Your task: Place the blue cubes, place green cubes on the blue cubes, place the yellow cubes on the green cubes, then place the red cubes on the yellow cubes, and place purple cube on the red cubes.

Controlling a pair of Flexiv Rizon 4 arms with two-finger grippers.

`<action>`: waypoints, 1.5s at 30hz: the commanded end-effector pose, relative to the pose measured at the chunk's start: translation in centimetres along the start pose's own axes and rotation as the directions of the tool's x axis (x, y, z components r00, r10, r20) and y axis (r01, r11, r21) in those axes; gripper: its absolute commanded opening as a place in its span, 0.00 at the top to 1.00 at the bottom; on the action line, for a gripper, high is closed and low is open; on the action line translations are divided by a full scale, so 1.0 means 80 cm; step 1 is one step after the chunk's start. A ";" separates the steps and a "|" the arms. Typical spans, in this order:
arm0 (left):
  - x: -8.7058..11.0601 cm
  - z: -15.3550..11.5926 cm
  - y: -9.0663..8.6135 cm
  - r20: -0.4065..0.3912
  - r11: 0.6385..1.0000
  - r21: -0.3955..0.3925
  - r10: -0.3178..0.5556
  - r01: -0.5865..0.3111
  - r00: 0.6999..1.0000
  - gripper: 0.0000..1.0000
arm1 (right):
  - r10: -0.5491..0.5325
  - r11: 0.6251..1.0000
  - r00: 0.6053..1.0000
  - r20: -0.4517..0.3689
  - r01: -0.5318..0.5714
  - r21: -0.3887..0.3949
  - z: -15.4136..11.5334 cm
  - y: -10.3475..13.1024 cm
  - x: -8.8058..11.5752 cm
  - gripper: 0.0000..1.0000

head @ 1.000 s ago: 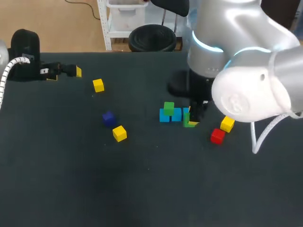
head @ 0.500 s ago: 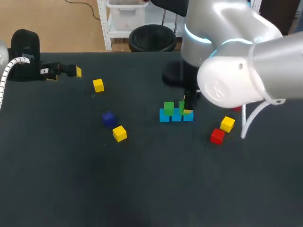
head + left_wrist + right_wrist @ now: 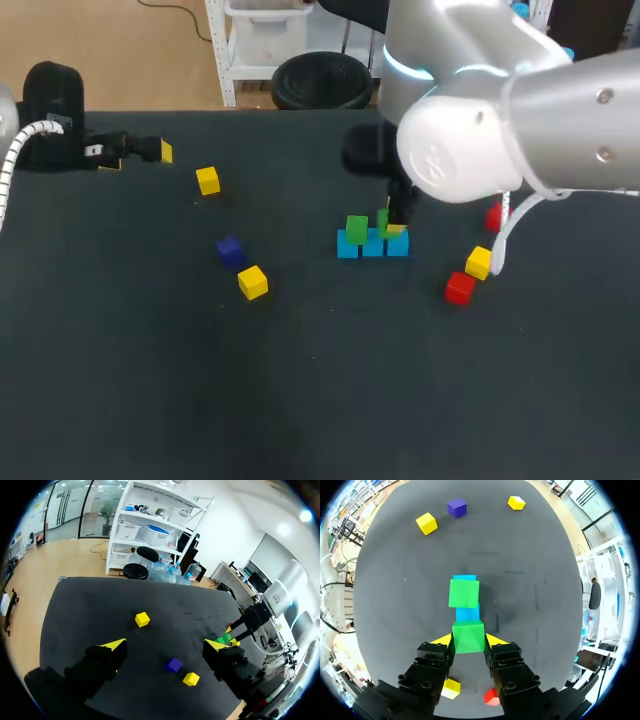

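Right gripper (image 3: 468, 641) is pinching a green cube (image 3: 468, 636) from both sides. It hangs over the right part of the blue row (image 3: 372, 244); can't tell if it touches blue. The row is three blue cubes in a line, with small gaps between them, mid-table. The second green (image 3: 356, 228) sits across the row's left and middle cubes, just left of the held one.

Left gripper (image 3: 138, 156) is at the far-left of the table, fingers spread, nothing between them.

Loose cubes:
- far yellow (image 3: 207, 180), left of the row, toward the far edge
- purple cube (image 3: 230, 249), left of the row, with near yellow (image 3: 252, 282) just beside it on the near side
- right yellow (image 3: 479, 262), right of the row, with near red (image 3: 459, 288) just beside it
- far red (image 3: 495, 215) — partly hidden behind the right arm
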State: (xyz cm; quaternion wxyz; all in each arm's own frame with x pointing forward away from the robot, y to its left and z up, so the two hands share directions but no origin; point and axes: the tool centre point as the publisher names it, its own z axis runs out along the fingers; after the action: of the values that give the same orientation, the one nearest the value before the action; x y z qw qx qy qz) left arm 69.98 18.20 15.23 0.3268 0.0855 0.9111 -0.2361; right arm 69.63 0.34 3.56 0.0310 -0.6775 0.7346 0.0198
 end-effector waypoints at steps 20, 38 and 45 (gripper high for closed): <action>0.001 0.000 0.003 0.006 1.000 0.011 0.002 -0.002 1.000 0.00 | 0.006 1.000 1.000 0.001 -0.006 -0.017 0.009 0.004 0.008 1.00; 0.001 0.000 0.003 0.006 1.000 0.011 0.002 -0.002 1.000 0.00 | -0.001 1.000 1.000 0.000 0.001 -0.012 0.009 0.003 0.001 1.00; 0.001 0.000 0.003 0.006 1.000 0.011 0.002 -0.002 1.000 0.00 | -0.002 1.000 1.000 -0.006 0.001 -0.016 0.012 0.004 0.003 1.00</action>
State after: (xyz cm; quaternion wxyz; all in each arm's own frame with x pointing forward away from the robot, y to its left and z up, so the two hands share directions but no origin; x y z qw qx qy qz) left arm 69.98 18.20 15.22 0.3268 0.0855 0.9111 -0.2361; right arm 69.25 0.20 2.66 0.0235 -0.6787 0.7336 0.0240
